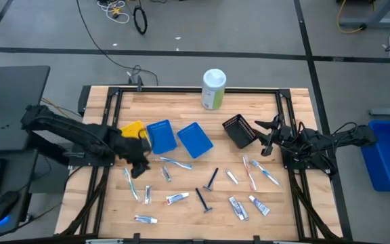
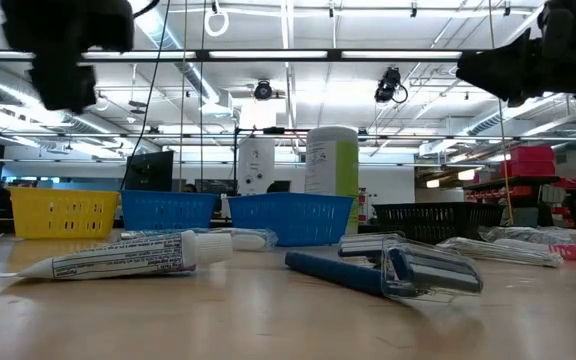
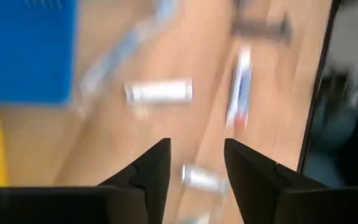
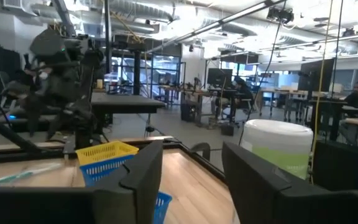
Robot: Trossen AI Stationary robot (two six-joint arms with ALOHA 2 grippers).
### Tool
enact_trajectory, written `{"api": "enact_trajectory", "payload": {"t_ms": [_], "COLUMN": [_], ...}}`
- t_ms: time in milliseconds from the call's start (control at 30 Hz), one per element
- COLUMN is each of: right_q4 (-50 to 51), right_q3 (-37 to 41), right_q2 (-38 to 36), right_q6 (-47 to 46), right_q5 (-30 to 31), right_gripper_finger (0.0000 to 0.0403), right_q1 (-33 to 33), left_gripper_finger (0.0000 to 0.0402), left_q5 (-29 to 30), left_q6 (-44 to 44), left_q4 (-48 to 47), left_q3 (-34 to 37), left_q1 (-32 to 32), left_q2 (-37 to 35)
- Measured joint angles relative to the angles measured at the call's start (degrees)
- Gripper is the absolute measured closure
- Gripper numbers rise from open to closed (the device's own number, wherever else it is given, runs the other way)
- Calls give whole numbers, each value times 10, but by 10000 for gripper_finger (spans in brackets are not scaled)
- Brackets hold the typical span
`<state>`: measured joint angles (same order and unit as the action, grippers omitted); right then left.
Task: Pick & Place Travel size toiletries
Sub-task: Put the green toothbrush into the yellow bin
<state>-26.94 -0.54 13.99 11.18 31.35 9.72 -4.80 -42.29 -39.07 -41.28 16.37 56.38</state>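
Left hand (image 1: 139,166) at nine o'clock, fingers apart and empty, moving fast above the table's left side, with toothpaste tubes (image 1: 177,198) and razors (image 1: 204,201) strewn from six to four o'clock on the surface (image 1: 181,105), seemingly choosing one. Right hand (image 1: 268,139) at three o'clock, parted, waiting.

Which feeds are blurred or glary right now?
Left wrist view: motion-smeared, though the open left gripper and a toothpaste tube are recognisable. Low view: ceiling lights glare behind; the near razor is sharp. High view: evenly lit, clear. Right wrist view: mildly soft.
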Motion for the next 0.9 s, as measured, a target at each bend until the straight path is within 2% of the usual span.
{"api": "enact_trajectory", "payload": {"t_ms": [67, 300, 433, 600, 800, 900], "right_q4": [0, -3, -3, -6, -7, -7], "right_q3": [0, 0, 0, 0, 0, 0], "right_q2": [4, 11, 11, 10, 10, 10], "right_q6": [1, 2, 9, 17, 17, 17], "right_q5": [0, 1, 1, 2, 47, 46], "right_gripper_finger": [216, 204, 207, 221, 238, 247], "right_q1": [0, 0, 0, 0, 0, 0], "left_gripper_finger": [228, 221, 221, 221, 224, 243], "left_q5": [-27, -39, -33, 47, 44, 55], "left_q6": [39, 249, 299, 344, 391, 397], "left_q4": [-24, -81, -91, -90, -90, -91], "left_q3": [0, 0, 0, 0, 0, -2], "left_q1": [28, 122, 166, 210, 234, 240], "left_q2": [27, 127, 182, 241, 298, 316]}}
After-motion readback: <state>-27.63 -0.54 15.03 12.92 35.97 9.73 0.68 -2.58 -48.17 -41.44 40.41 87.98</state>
